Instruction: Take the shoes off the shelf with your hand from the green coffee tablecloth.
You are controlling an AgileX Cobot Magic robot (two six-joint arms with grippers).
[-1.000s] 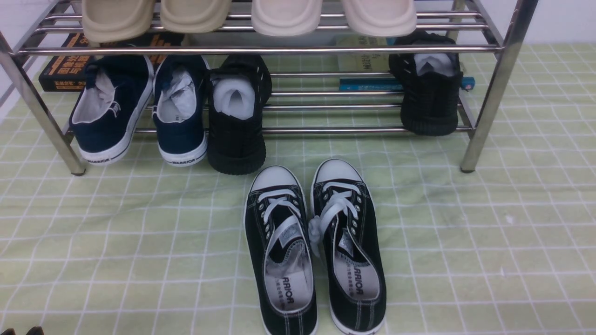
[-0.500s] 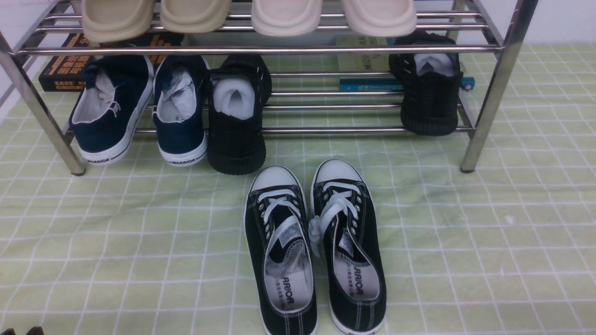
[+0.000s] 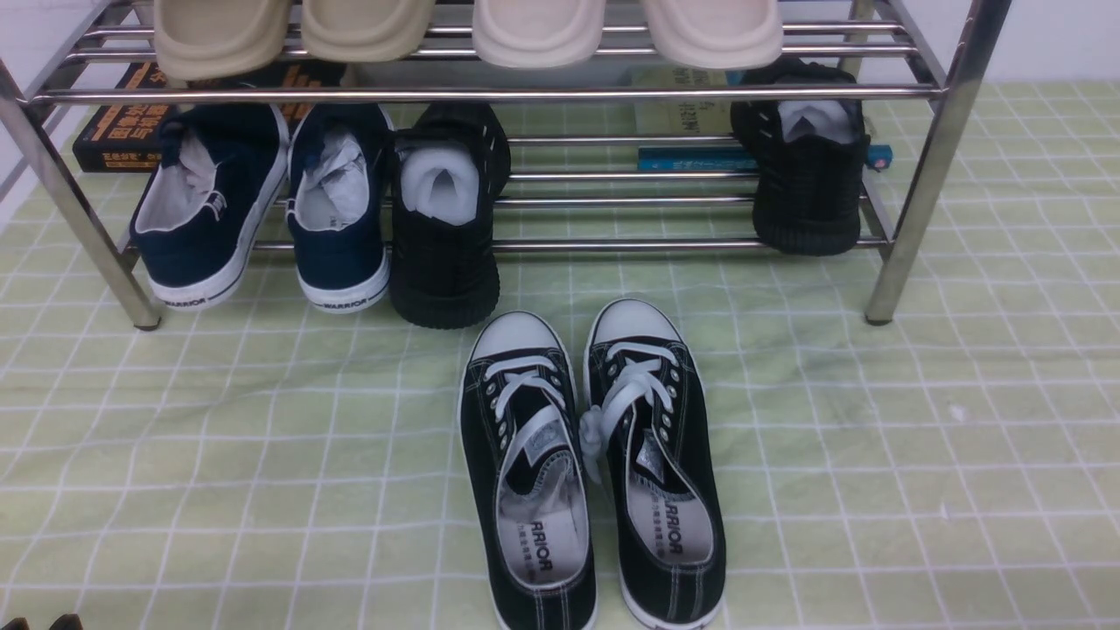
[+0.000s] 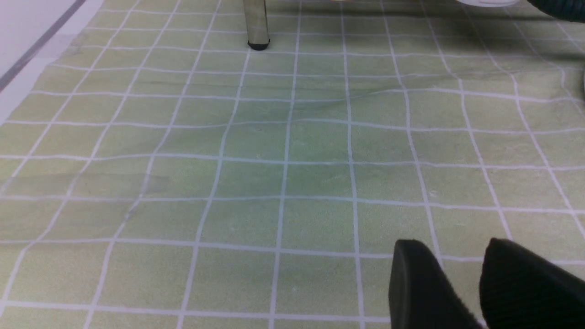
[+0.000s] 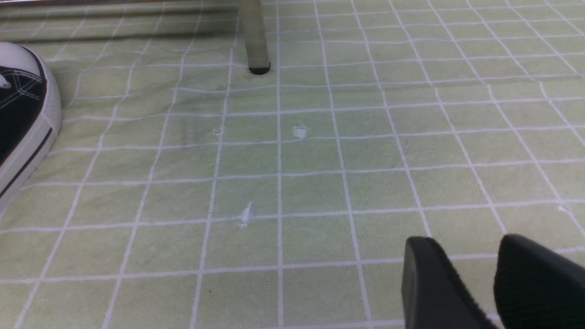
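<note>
nothing shifts since the earlier frames. the black canvas sneakers (image 3: 591,464) lie on the green tablecloth (image 3: 875,490), long axes pointing at the shoe rack (image 3: 927,175). the right gripper (image 5: 475,278), narrowly parted and empty, is nearer them than the left gripper (image 4: 461,278), also narrowly parted.

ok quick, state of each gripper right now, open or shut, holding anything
left gripper: open, jaws slightly apart, holding nothing
right gripper: open, jaws slightly apart, holding nothing

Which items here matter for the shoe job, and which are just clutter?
Job:
- black canvas sneakers, side by side on the cloth in front of the rack
- chrome shoe rack
- green checked tablecloth

Lying about:
- navy sneakers, lower tier
- black knit shoes, lower tier, set apart
- beige slippers, top tier
- books behind the rack
</note>
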